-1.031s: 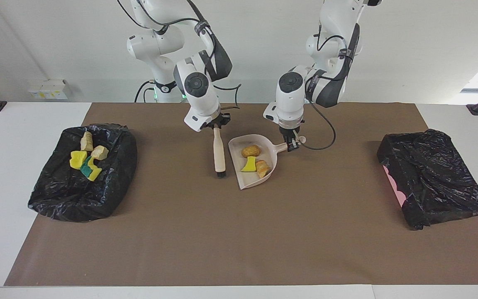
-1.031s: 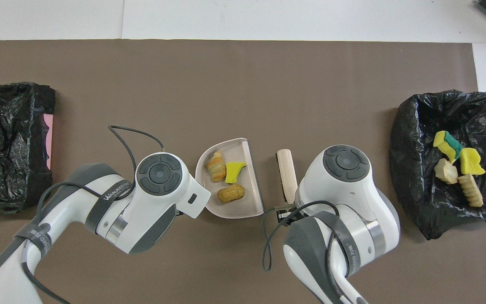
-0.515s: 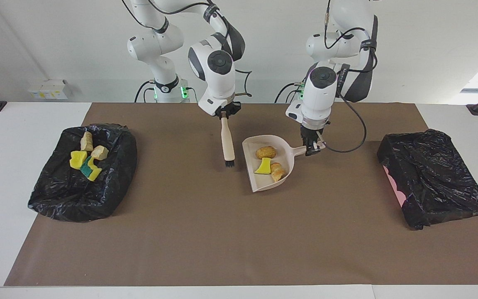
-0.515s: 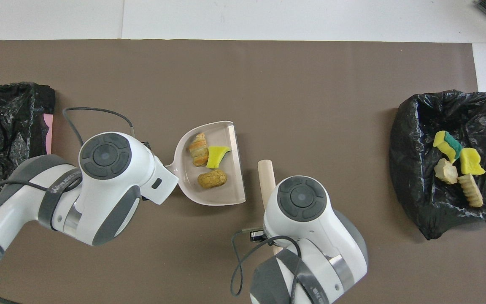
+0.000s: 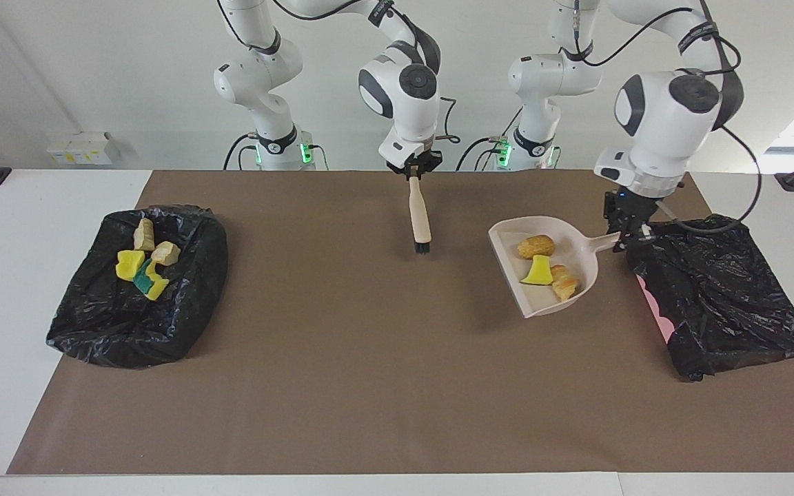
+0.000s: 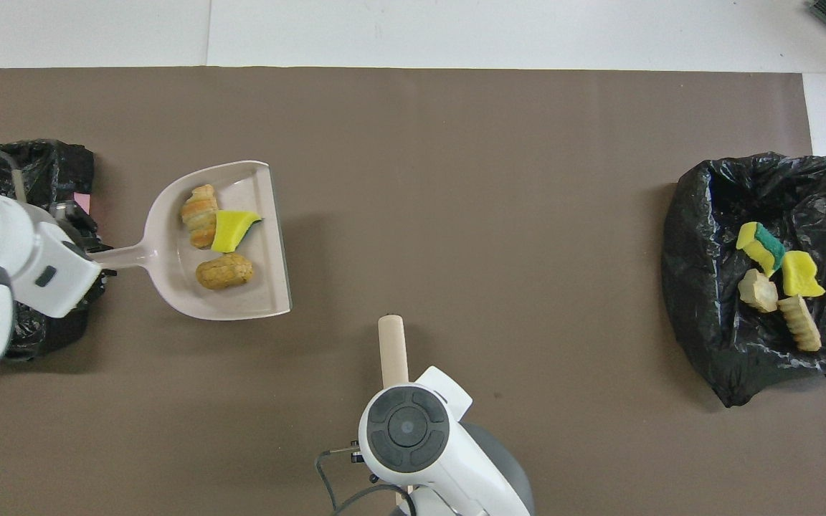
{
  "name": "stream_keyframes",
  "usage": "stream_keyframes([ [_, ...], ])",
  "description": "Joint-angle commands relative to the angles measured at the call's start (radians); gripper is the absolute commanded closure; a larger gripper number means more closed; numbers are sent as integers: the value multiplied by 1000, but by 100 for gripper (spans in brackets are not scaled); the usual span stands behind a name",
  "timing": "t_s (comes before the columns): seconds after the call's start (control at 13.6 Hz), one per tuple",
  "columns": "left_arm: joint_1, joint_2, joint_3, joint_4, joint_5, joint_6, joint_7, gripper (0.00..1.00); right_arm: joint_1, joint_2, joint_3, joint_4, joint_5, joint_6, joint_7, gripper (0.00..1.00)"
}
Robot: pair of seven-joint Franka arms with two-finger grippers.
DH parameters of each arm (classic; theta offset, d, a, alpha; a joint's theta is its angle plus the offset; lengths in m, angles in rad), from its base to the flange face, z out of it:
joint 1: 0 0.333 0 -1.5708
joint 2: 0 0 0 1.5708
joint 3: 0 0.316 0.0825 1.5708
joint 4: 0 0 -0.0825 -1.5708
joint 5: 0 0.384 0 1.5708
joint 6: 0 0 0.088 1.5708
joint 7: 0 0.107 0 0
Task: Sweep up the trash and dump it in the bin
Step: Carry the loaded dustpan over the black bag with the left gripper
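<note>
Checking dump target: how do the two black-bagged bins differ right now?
The bin at the right arm's end lies open, with four scraps in it; the bin at the left arm's end shows only crumpled bag with a pink edge. The left gripper holds the loaded dustpan beside the latter; none is by the former. Both sit on the brown mat.

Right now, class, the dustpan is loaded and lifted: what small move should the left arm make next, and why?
Probably carry it on over the black bin and tip it. The left gripper holds the dustpan by its handle at the bin's edge, and the three scraps remain inside it.
</note>
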Motion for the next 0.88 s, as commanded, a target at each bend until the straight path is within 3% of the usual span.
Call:
stream_keyframes([
  [0.0,-2,12,161,66,-76,-16,173,100,30,87,-1,6,15,89,64,100],
  [0.07,-2,30,215,100,-105,-13,219,100,39,102,-1,7,15,106,73,100],
  [0.15,-2,59,264,153,-116,-28,248,100,34,104,-1,15,12,91,75,69],
  [0.22,-1,82,306,200,-117,-38,277,100,30,108,-2,30,5,88,78,1],
  [0.37,7,107,381,241,-108,-36,340,100,10,108,-8,90,3,42,82,0],
  [0.66,70,202,417,379,-65,-15,396,100,-70,95,-10,199,-12,-84,66,0],
  [0.81,86,229,418,404,29,66,399,100,-117,91,-11,265,-44,-168,21,0],
])
